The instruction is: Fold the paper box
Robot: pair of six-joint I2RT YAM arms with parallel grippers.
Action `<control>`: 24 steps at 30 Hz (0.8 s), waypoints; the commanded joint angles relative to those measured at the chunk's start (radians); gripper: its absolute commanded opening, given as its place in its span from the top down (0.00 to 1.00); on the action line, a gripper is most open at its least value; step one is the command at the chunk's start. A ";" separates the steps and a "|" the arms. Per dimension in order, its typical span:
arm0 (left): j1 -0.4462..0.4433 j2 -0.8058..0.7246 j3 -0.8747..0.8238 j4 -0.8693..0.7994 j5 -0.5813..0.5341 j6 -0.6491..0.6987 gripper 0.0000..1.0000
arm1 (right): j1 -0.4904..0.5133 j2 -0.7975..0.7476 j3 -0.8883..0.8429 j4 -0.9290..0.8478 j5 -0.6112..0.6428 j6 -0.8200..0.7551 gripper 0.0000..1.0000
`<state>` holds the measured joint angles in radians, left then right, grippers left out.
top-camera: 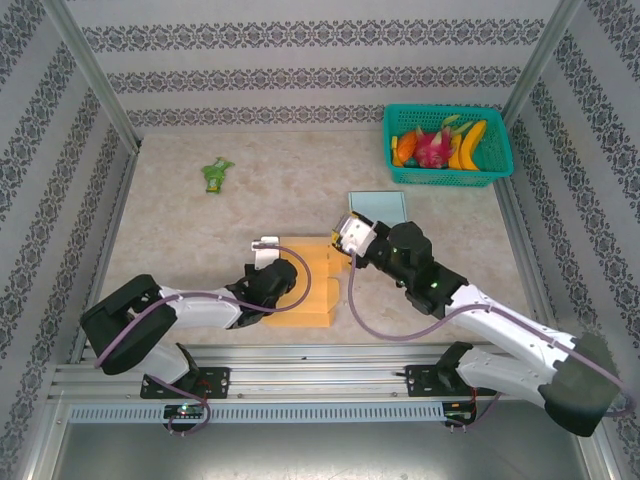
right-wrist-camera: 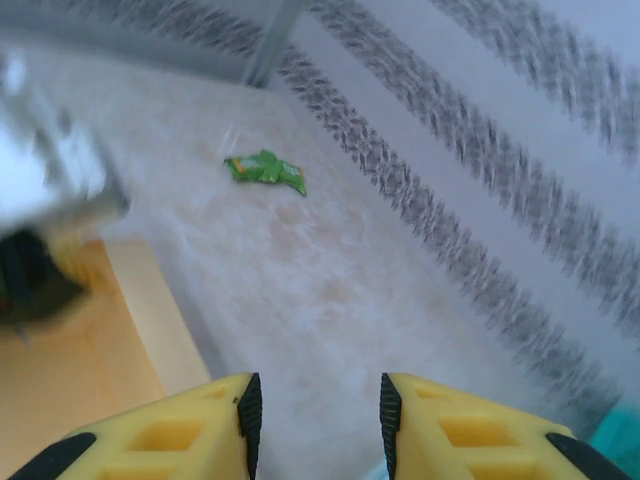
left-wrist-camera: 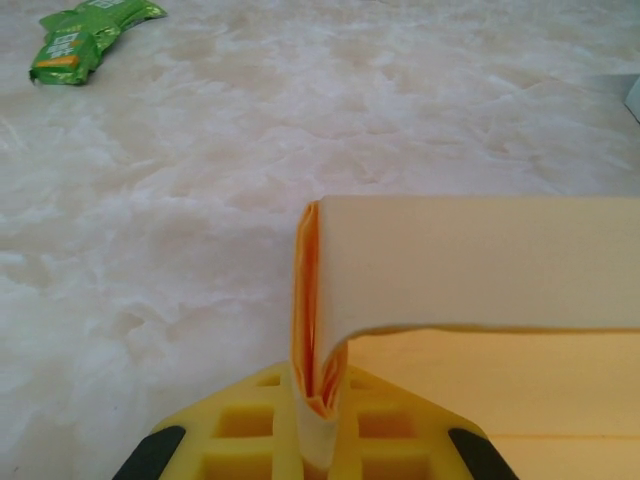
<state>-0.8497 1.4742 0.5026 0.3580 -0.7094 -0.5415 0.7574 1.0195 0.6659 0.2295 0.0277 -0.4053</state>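
The paper box (top-camera: 308,285), cream outside and orange inside, lies partly folded at the near middle of the table. My left gripper (top-camera: 268,256) is at its left edge; in the left wrist view it (left-wrist-camera: 320,405) is shut on a doubled-over wall flap of the paper box (left-wrist-camera: 480,260), which stands upright between the yellow fingers. My right gripper (top-camera: 346,234) hovers over the box's far right corner. In the right wrist view it (right-wrist-camera: 315,420) is open with only table between its pads, and the box (right-wrist-camera: 80,360) lies to the left below it.
A green snack packet (top-camera: 216,175) lies at the far left of the table, also seen as the packet (left-wrist-camera: 85,35) and the packet (right-wrist-camera: 265,170). A teal basket (top-camera: 445,178) of fruit stands at the far right. A pale blue card (top-camera: 378,206) lies beyond the box.
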 commanded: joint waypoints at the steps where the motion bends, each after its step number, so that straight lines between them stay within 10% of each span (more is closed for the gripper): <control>1: 0.006 -0.038 -0.017 -0.050 -0.037 -0.060 1.00 | 0.032 0.014 0.047 -0.140 0.234 0.658 0.64; 14: 0.006 -0.098 -0.066 -0.064 -0.068 -0.094 1.00 | 0.037 0.354 0.021 0.093 0.097 1.129 0.44; 24: 0.007 -0.123 -0.055 -0.169 -0.135 -0.160 1.00 | 0.096 0.346 -0.008 0.136 0.129 1.150 0.43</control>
<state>-0.8497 1.3697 0.4358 0.2379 -0.7990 -0.6609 0.8116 1.3922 0.6628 0.3450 0.1135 0.7383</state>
